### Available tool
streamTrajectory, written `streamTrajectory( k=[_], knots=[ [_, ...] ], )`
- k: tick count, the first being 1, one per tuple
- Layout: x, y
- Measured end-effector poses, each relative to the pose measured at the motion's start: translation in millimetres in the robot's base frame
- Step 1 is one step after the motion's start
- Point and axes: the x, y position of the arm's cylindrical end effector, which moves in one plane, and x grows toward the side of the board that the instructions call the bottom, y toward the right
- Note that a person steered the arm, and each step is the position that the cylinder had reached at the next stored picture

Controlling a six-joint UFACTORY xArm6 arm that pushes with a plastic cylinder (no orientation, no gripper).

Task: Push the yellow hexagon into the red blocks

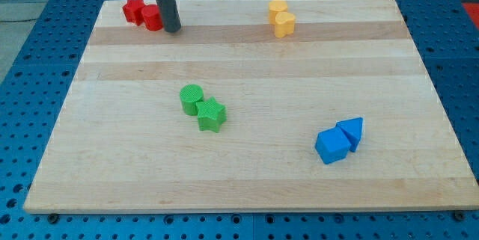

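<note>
Two red blocks (pixel 143 13) sit touching each other at the board's top left. My tip (pixel 172 28) rests on the board just right of them, close to or touching the right red block. Two yellow blocks stand together at the top, right of centre: the yellow hexagon (pixel 278 7) is the upper one, and a yellow heart-like block (pixel 284 24) touches it from below. The yellow pair lies far to the right of my tip.
A green cylinder (pixel 191 99) and a green star (pixel 212 114) touch near the board's middle. A blue cube (pixel 332 146) and a blue triangular block (pixel 351 130) touch at the lower right. The wooden board (pixel 247 180) lies on a blue perforated table.
</note>
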Motion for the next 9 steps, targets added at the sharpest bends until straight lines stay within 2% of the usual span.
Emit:
streamTrajectory(
  k=[1, 3, 5, 7, 9],
  knots=[
    [-20, -15],
    [-21, -13],
    [-31, 74],
    [-62, 132],
    [-64, 253]
  ],
)
